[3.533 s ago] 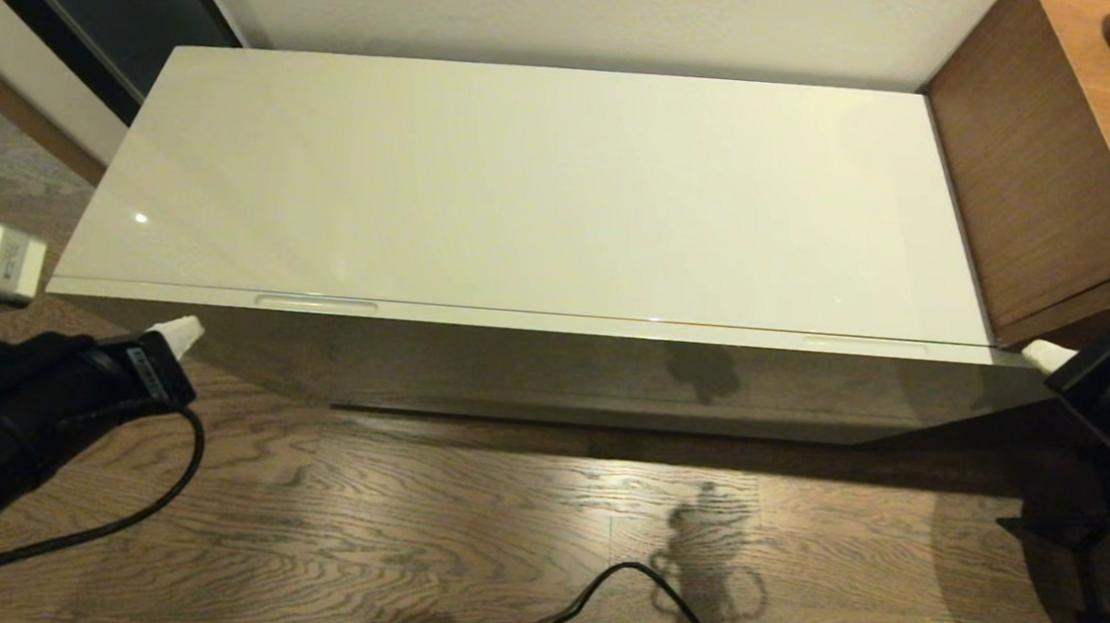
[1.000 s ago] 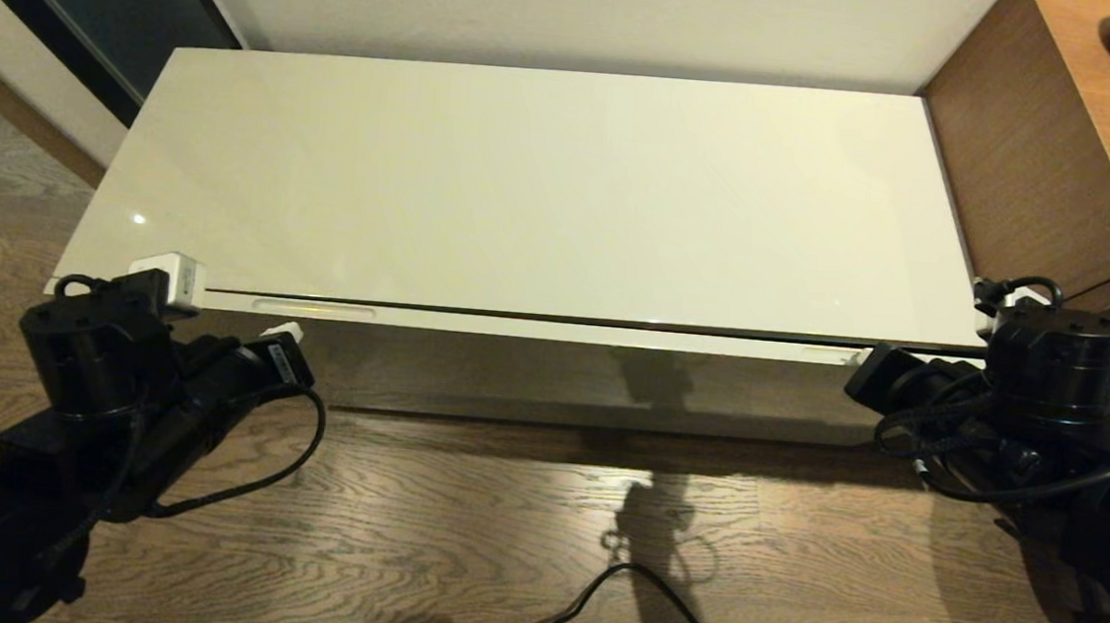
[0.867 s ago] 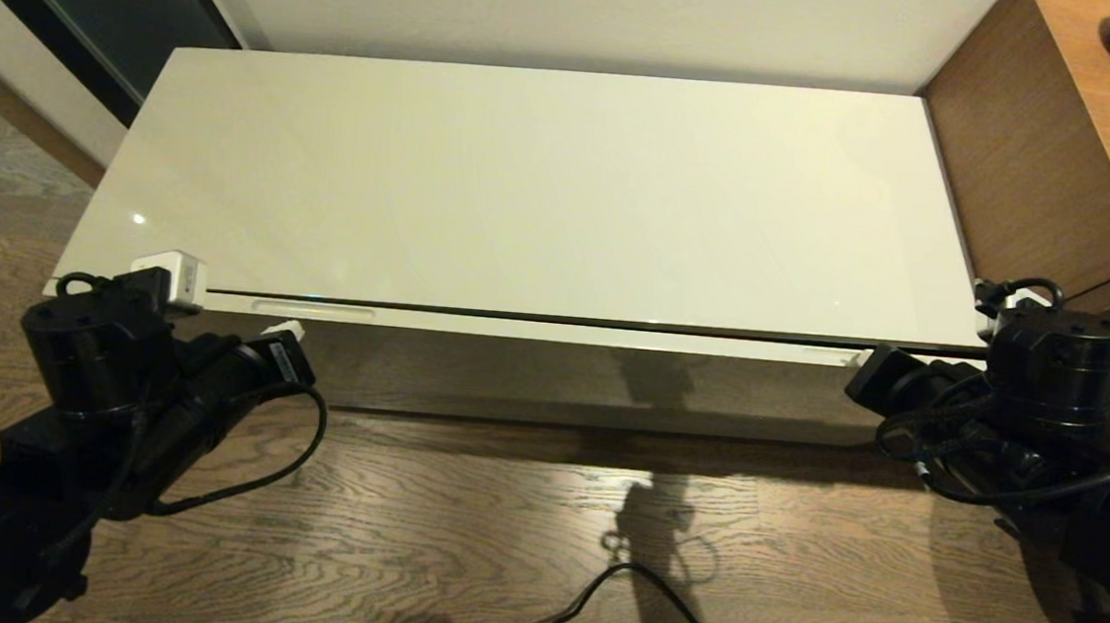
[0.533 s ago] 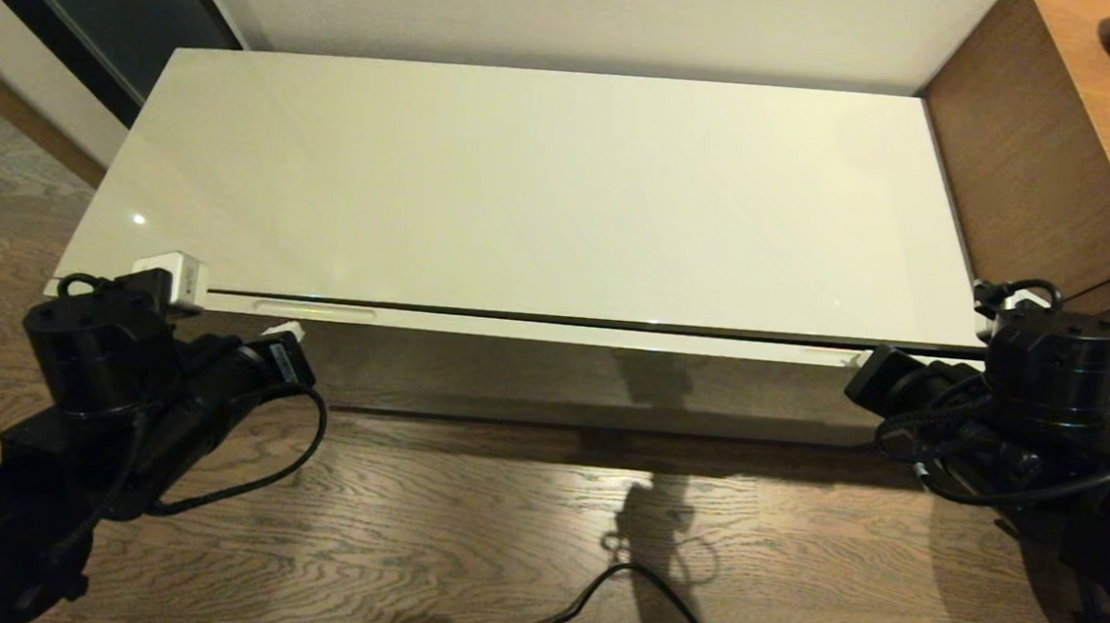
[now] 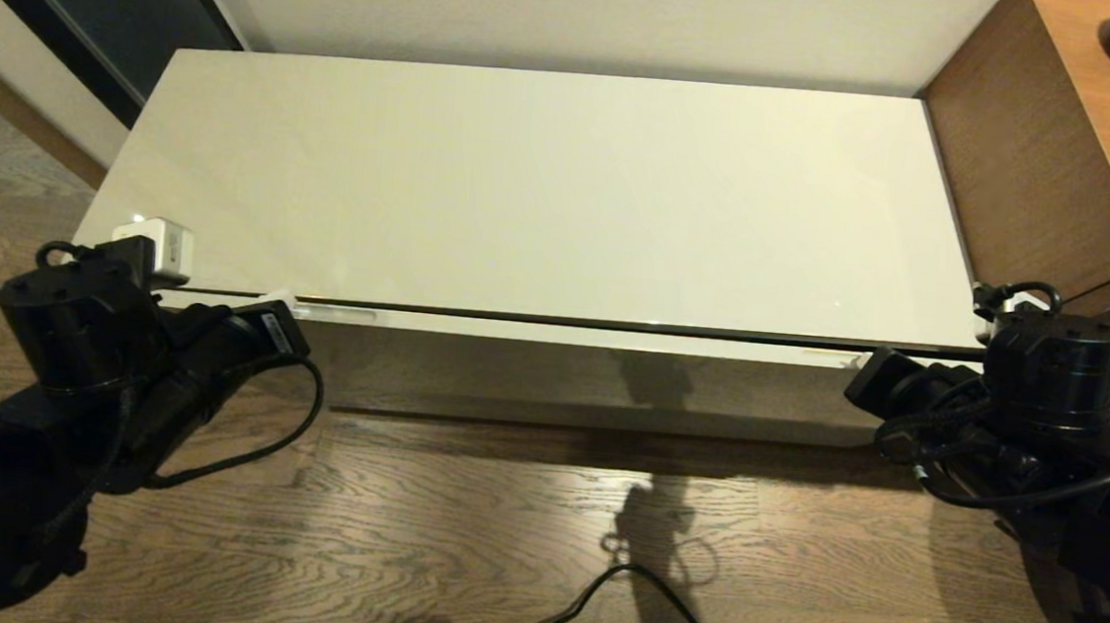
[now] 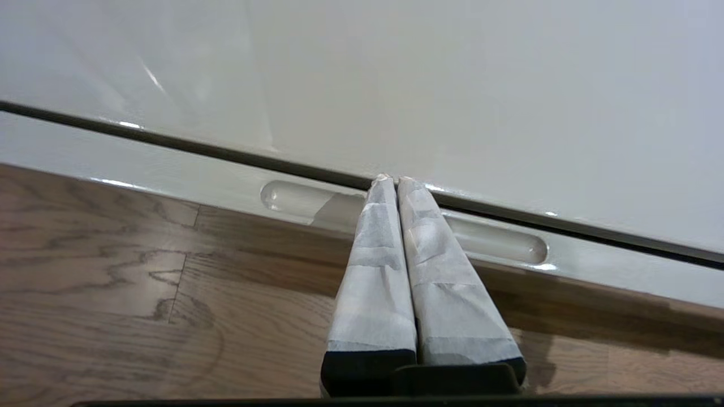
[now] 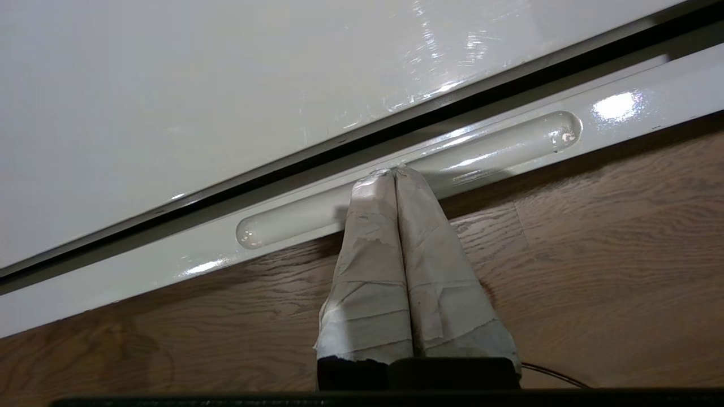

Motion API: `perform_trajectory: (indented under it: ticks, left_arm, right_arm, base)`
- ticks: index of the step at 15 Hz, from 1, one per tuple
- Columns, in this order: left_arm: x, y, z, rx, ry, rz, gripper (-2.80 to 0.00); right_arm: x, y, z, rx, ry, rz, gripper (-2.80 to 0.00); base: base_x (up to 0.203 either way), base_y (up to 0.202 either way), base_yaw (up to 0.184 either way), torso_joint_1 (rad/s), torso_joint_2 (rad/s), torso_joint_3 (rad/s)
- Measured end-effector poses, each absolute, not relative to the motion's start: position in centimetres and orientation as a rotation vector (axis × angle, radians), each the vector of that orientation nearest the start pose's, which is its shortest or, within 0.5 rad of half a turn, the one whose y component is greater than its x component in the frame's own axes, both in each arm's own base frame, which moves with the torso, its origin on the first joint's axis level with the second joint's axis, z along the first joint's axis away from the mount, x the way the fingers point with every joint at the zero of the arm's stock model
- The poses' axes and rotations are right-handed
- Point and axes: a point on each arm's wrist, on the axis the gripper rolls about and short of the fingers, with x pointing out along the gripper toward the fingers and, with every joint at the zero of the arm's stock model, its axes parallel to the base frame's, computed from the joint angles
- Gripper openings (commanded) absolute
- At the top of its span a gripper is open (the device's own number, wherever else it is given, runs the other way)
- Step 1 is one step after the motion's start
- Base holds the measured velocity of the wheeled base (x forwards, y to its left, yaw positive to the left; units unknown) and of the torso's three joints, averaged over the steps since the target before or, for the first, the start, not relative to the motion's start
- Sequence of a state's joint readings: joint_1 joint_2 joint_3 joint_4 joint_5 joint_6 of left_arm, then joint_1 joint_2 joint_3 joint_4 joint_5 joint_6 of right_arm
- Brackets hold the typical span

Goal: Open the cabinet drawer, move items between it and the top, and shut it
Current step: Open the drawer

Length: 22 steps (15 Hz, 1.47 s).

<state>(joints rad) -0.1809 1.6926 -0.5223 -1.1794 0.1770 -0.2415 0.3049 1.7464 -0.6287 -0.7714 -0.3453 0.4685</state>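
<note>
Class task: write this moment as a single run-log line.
left gripper: shut, tips at left slot handle | right gripper: shut, in right slot handle | cabinet drawer: slightly open

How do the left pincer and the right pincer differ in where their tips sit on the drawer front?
1. The left pincer reaches past its slot handle to the dark gap under the top; the right pincer stops inside its handle.
2. In the wrist views, the left pincer crosses a handle slanting down to the right; the right pincer meets one slanting up.
Shared: both are shut, tape-wrapped, at the slightly open drawer.
</note>
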Motion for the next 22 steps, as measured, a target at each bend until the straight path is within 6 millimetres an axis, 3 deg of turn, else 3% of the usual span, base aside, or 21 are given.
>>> perform_trajectory:
  ticks: [10, 22]
  left_arm:
    - [28.2, -4.7, 13.3, -0.245, 0.035, 0.008, -2.80]
    - [27.4, -4.9, 15.8, -0.210, -0.018, -0.024, -2.80]
  right_arm:
    - [28.1, 8.0, 13.7, 0.353, 0.313, -0.117, -2.80]
    - [28.2, 8.1, 13.4, 0.351, 0.321, -0.120, -2.80]
  base:
    - [0.000, 0.000, 0.000, 0.000, 0.00, 0.000]
    - [0.000, 0.000, 0.000, 0.000, 0.00, 0.000]
